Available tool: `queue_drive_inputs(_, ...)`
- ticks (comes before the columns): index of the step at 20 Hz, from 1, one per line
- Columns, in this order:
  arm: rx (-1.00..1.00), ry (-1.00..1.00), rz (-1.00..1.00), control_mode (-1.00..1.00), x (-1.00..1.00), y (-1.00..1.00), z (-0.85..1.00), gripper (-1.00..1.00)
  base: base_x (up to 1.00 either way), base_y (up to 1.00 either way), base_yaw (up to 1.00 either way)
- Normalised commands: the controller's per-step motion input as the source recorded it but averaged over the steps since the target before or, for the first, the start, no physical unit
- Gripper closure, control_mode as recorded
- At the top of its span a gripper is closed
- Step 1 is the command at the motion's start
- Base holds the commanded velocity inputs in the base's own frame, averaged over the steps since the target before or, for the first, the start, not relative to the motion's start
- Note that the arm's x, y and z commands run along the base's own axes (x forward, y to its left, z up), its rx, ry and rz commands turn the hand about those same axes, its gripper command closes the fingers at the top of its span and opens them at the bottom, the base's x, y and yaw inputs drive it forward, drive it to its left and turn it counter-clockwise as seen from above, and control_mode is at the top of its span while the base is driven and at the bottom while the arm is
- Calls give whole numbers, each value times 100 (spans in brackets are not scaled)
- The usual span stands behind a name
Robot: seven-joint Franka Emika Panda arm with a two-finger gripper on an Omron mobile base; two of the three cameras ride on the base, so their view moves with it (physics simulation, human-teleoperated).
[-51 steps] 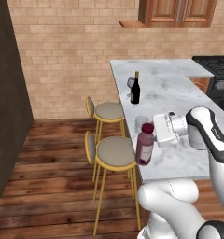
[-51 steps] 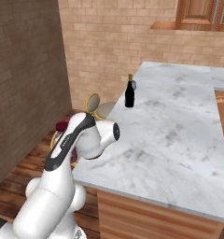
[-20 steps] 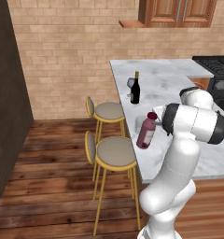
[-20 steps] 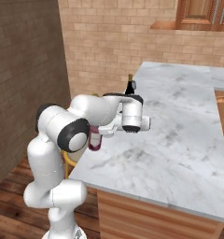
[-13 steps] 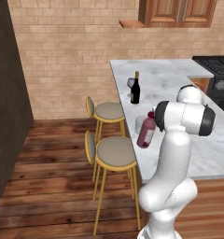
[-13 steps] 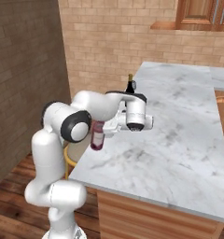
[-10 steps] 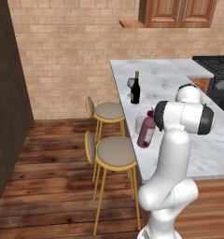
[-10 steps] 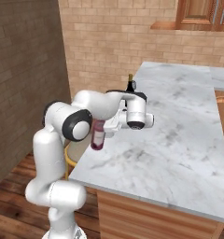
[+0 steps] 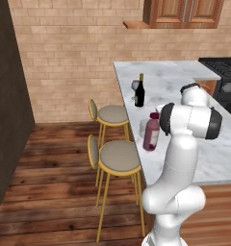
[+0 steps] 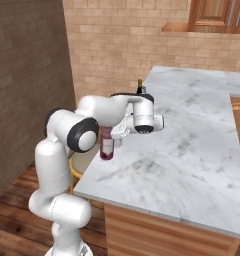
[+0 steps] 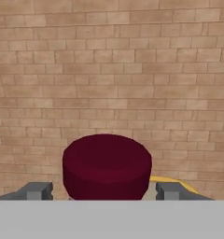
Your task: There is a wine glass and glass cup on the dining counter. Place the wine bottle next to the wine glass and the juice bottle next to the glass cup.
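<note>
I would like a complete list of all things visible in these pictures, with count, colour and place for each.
wine bottle: one, nearly black, far on the dining counter
wine glass: one, clear, just beside the wine bottle
juice bottle: one, maroon, near the counter's left edge
glass cup: one, clear, beside the juice bottle
stools: two, yellow legs, along the counter
stove: one, black, far right
end effector: one, fingers either side of the maroon cap, apart from it
</note>
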Motion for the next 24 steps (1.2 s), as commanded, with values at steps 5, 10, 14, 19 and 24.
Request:
queue_drive_inputs(5,-10,-15,-7,-100,-14,-8,-12,100,0,0,0)
queue_drive_inputs(10,-10,-12,-9,-100,-8,-7,-21,100,0,0,0)
queue_drive_inputs(14,-6,-8,-9,-100,-1,-5,-24,100,0,0,0)
queue_drive_inputs(19,-1,-8,-8,-100,-1,-8,-29,-100,0,0,0)
queue_drive_inputs(24,-2,-2,-6,-100,-4,-20,-27,-100,0,0,0)
